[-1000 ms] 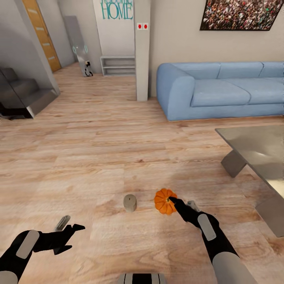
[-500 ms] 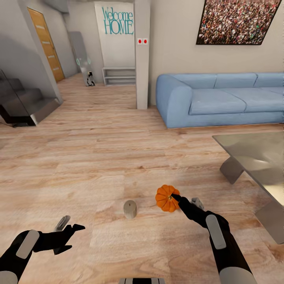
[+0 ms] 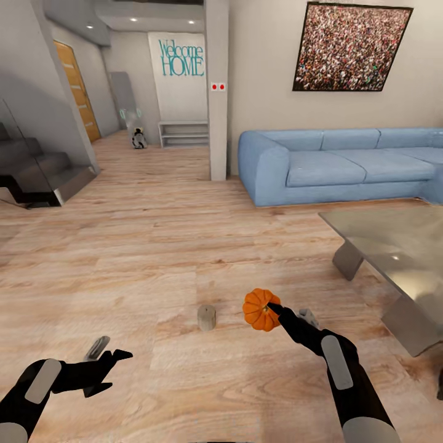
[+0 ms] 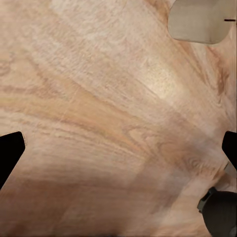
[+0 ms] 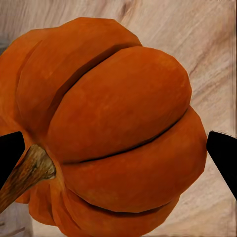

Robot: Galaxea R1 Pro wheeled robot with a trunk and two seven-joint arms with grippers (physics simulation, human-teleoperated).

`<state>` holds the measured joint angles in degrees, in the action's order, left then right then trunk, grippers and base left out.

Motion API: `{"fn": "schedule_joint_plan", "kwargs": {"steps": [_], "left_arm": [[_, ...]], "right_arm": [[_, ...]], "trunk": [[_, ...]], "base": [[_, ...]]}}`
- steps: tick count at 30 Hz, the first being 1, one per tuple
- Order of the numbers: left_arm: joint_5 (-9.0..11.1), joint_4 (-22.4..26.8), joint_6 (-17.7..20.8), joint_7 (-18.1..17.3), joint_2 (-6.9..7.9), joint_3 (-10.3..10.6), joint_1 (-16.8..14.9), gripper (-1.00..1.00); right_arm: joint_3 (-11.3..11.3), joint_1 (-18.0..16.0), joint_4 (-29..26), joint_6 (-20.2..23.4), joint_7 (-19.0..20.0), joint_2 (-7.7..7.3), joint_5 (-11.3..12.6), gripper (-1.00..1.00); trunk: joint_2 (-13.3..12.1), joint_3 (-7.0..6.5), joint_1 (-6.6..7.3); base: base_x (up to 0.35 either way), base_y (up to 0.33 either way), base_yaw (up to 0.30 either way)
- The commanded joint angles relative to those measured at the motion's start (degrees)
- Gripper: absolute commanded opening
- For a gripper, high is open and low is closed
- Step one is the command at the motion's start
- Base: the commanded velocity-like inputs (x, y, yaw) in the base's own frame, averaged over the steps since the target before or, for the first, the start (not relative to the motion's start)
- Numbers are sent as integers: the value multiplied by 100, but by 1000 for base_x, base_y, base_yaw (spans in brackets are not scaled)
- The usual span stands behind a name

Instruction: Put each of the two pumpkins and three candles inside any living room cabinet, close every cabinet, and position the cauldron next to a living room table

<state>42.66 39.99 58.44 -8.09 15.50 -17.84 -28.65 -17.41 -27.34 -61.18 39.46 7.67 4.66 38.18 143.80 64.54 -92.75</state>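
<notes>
An orange ribbed pumpkin hangs just above the wooden floor, with my right gripper shut on it. Up close in the right wrist view, the pumpkin sits between both black fingertips, its brown stem toward one of them. A short beige candle stands on the floor just left of the pumpkin. My left gripper is open and empty, low at the left. In the left wrist view the candle lies ahead of the open gripper. The cabinet and the cauldron are out of view.
A low grey metal table stands at the right, close to my right arm. A blue sofa lines the far wall. A pillar, a staircase and a hallway lie at the back left.
The camera has risen, showing more of the wall. The pumpkin has stayed in my right gripper and come up off the floor, while the candle stays put. The left arm is unchanged.
</notes>
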Motion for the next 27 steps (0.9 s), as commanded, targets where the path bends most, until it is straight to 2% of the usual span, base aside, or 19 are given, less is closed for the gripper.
{"fn": "schedule_joint_plan", "kwargs": {"steps": [1,6,22,27], "left_arm": [[-3,0,0,0,0,0,0,100],[-5,0,0,0,4,0,0,100],[-3,0,0,-1,6,-3,0,100],[-3,0,19,0,6,-8,0,100]], "right_arm": [[1,0,0,1,-2,0,11,-100],[8,0,0,-6,-6,8,1,-100],[18,0,11,-8,-2,14,13,-100],[21,0,80,-1,-2,6,13,-100]], "trunk": [[-2,-28,2],[-8,-155,15],[-30,-511,56],[-30,-511,56]], "base": [[-275,61,-227],[-97,19,-178],[-32,6,-10],[-178,79,-213]]}}
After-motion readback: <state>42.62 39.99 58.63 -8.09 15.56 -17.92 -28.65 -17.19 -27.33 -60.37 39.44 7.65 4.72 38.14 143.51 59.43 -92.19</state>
